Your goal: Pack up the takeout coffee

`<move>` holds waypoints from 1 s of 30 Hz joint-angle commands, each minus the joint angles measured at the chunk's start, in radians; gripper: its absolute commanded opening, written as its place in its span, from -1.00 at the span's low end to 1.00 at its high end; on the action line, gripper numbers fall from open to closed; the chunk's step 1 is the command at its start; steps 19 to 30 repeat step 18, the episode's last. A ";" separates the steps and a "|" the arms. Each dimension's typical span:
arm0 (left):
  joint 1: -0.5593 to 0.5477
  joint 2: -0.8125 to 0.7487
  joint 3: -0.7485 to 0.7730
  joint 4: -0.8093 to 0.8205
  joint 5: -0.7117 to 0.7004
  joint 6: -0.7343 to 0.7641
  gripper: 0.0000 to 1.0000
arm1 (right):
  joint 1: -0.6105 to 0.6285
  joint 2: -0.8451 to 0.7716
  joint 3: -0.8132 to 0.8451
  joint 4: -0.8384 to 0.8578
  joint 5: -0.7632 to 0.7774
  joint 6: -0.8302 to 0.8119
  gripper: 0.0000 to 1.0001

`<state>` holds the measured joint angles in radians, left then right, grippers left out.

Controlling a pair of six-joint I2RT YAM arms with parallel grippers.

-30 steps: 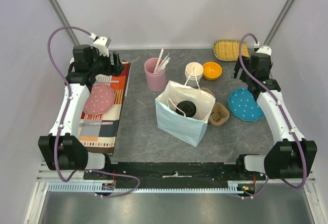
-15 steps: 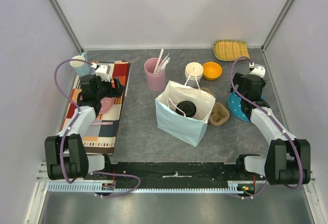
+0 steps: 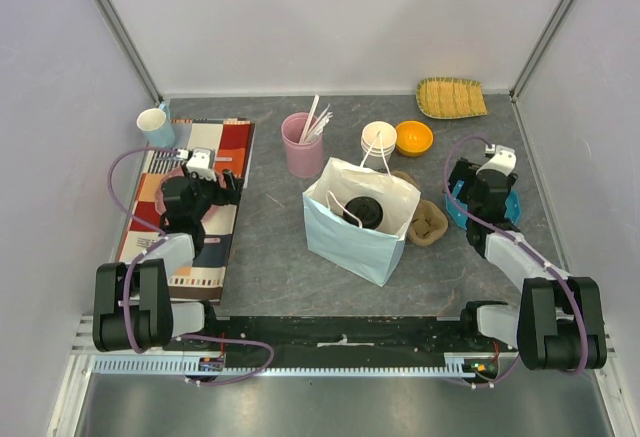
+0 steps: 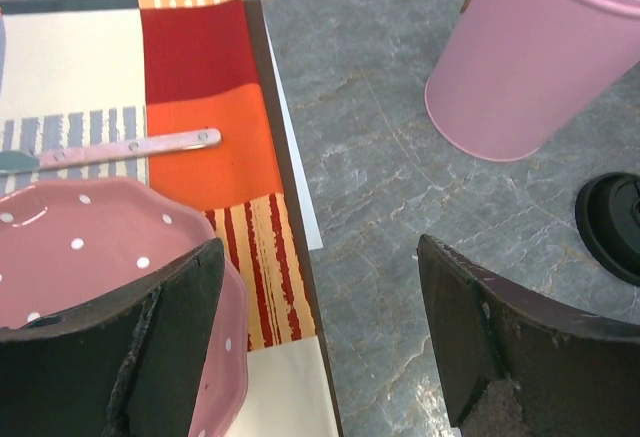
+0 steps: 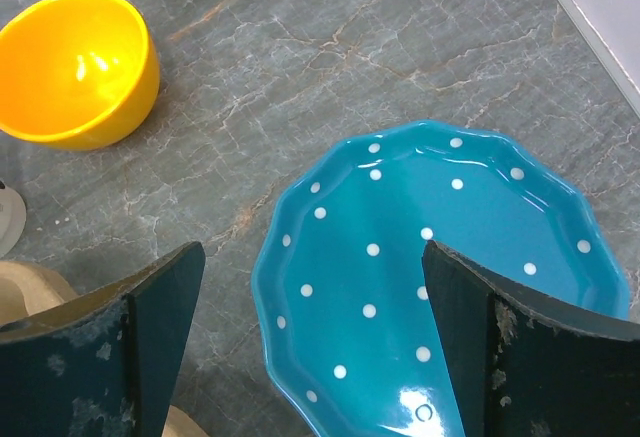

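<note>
The takeout coffee, a white cup with a round black lid, stands inside the open pale blue paper bag at the table's middle. My left gripper is open and empty, low over the striped placemat, well left of the bag. In the left wrist view its jaws stand wide apart, straddling the placemat's edge. My right gripper is open and empty, low over the teal dotted plate, right of the bag. Its jaws stand wide apart.
A pink dotted plate and a utensil lie on the placemat. A pink cup of utensils, a stack of lidless white cups, an orange bowl and a brown item surround the bag. A light blue mug and woven tray are behind.
Both arms have folded back toward the near edge and lowered. The left arm's retreat uncovered the light blue mug. Both grippers stayed open; the bag and coffee have not moved.
</note>
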<state>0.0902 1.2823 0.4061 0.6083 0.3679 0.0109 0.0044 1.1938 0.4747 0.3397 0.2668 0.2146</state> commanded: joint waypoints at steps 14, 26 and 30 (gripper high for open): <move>0.006 0.066 -0.073 0.258 -0.017 -0.029 0.70 | 0.000 -0.026 -0.073 0.156 -0.035 -0.015 0.96; 0.006 0.071 -0.073 0.260 -0.014 -0.029 0.70 | 0.000 -0.046 -0.091 0.180 -0.034 -0.014 0.96; 0.006 0.071 -0.073 0.260 -0.014 -0.029 0.70 | 0.000 -0.046 -0.091 0.180 -0.034 -0.014 0.96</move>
